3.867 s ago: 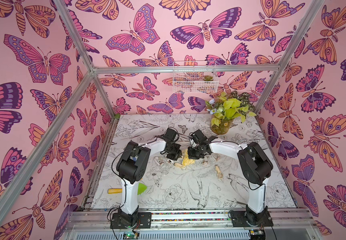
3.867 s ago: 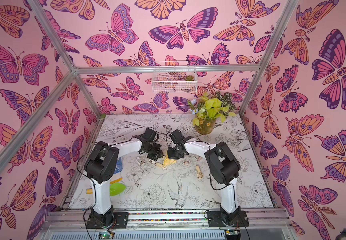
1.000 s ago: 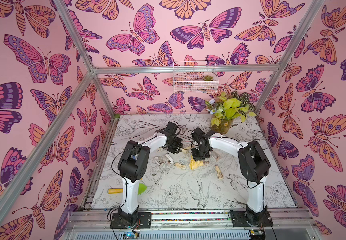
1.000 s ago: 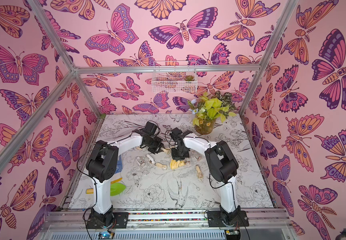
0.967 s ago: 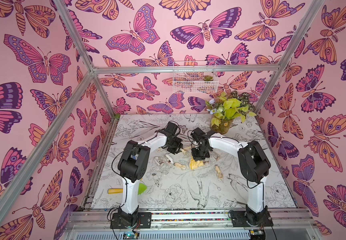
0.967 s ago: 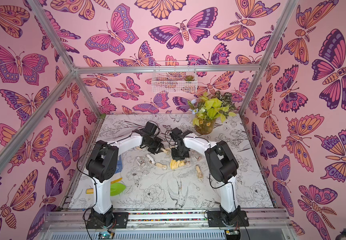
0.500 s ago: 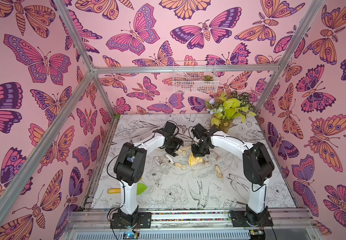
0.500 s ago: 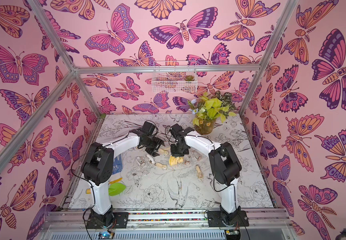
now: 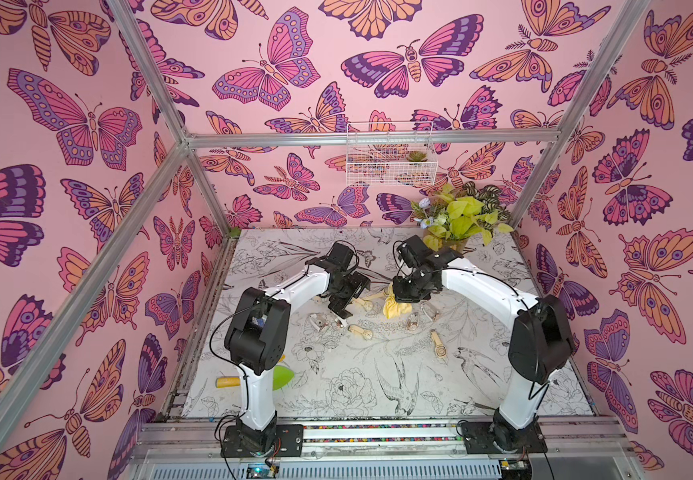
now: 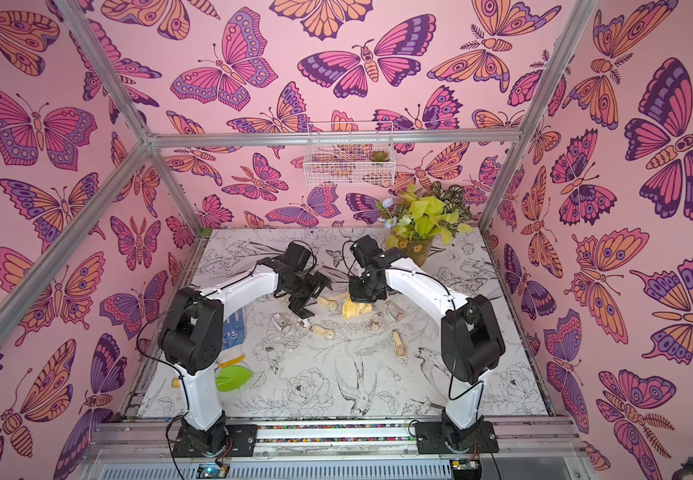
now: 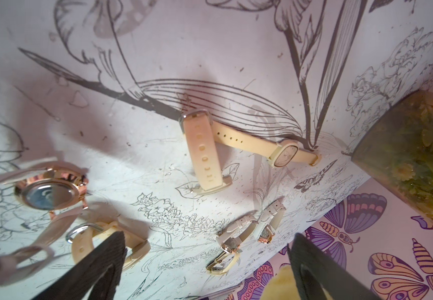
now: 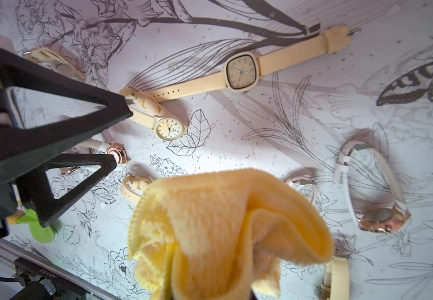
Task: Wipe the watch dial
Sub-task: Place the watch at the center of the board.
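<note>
Left gripper [image 9: 352, 298] hung over the middle of the table [image 9: 336, 386] with its jaws spread wide and nothing between them. Right gripper [image 9: 399, 296], just across from it, was pinched on a yellow cloth [image 12: 223, 226] that drooped in folds, clear of every watch.

Nearest the left gripper's fingers [image 12: 114, 113] lay the round watch [image 12: 170, 128], its strap closed in a loop and its dial tilted. In the right wrist view one fingertip sat right at its buckle end, though contact could not be told. Beyond it the square watch [image 12: 241, 72] lay face up, its strap end meeting the round one's strap. A rose-gold watch [image 12: 376, 218] lay apart from both, strap looped. Farther back stood the plant [image 9: 459, 216].

Judged from this, no wiping was under way: no watch was held and the cloth met no dial. Whether the round watch's dial was already clean could not be read from its look. At the least, either a dial and the cloth had to be brought together or, if the wipe was done, the cloth had to be set down.
</note>
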`<state>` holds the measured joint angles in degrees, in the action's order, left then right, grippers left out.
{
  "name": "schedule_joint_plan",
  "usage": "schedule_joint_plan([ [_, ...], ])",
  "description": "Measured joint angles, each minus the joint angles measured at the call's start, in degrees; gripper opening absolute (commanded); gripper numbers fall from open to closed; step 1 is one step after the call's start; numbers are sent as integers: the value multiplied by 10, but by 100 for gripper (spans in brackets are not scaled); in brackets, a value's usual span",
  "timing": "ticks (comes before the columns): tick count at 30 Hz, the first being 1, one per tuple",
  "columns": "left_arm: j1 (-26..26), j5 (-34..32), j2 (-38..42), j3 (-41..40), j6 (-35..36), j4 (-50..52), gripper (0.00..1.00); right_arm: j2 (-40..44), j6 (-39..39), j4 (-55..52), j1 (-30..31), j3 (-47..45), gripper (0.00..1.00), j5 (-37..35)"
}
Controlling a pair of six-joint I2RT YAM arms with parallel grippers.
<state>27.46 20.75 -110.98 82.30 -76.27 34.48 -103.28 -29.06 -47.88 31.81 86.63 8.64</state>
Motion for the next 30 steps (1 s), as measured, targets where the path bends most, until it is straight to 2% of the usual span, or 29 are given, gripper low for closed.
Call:
schedule_joint_plan([
  [6, 40, -39, 0, 49, 37, 48, 100, 49, -3, 0, -21, -53, 0, -5],
  [12, 88, -71, -10, 147, 76, 94, 100, 106, -7, 1, -53, -107, 0, -13],
  [18, 108, -77, -66, 224, 99, 134, 100, 163, -9, 3, -83, -153, 0, -20],
  [30, 145, -83, -169, 339, 117, 207, 89, 257, -23, 8, -139, -254, 0, -27],
])
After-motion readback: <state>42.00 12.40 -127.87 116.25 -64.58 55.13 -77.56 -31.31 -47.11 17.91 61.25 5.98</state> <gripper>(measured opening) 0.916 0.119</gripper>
